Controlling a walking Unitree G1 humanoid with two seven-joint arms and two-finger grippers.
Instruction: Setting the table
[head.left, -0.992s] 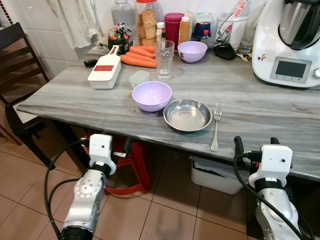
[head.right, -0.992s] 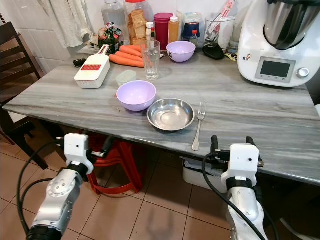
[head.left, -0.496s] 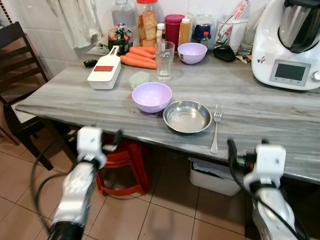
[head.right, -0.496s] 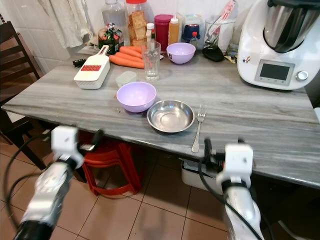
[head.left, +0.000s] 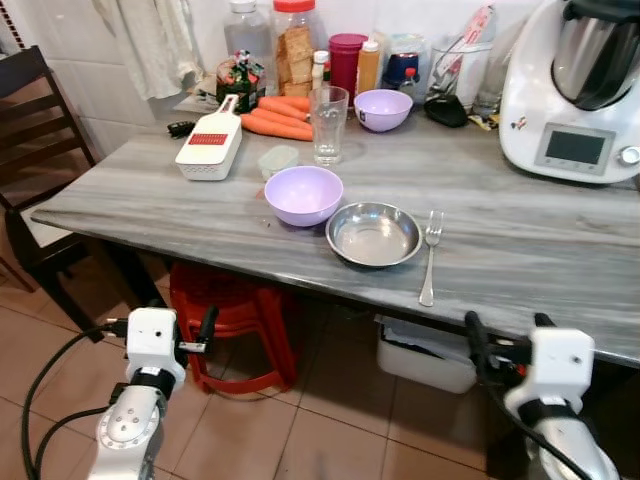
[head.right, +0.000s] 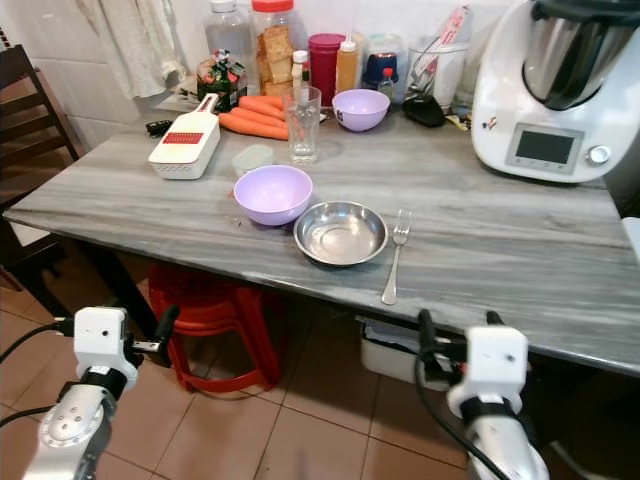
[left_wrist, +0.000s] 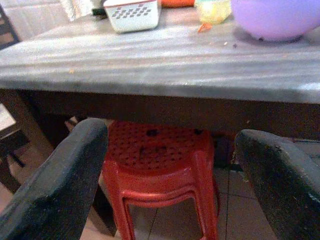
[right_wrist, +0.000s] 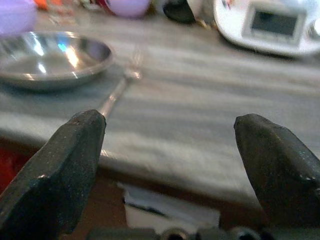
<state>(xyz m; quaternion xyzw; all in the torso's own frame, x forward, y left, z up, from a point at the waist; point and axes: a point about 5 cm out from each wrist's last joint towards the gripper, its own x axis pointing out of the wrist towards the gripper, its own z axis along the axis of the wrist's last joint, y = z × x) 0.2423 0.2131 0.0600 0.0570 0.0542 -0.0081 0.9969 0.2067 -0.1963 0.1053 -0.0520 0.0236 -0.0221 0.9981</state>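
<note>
On the grey marble table (head.left: 520, 240) a steel bowl (head.left: 374, 234) sits near the front edge, with a fork (head.left: 430, 256) lying just to its right. A purple bowl (head.left: 303, 193) stands to its left, and a clear glass (head.left: 329, 123) and a second purple bowl (head.left: 383, 108) stand farther back. Both grippers are just in front of the table's front edge. My left gripper (head.left: 160, 318) is open in front of the red stool (left_wrist: 160, 160). My right gripper (head.left: 506, 325) is open and empty, facing the fork (right_wrist: 117, 92) and steel bowl (right_wrist: 50, 57).
A white grater (head.left: 210, 145), carrots (head.left: 280, 115), jars and bottles crowd the table's back. A white kitchen machine (head.left: 575, 90) stands at back right. A dark chair (head.left: 35, 130) is at the left; a white bin (head.left: 425, 355) sits under the table.
Both arms have dropped lower, further back from the table's front edge, and both grippers stay open. The things on the table have not moved.
</note>
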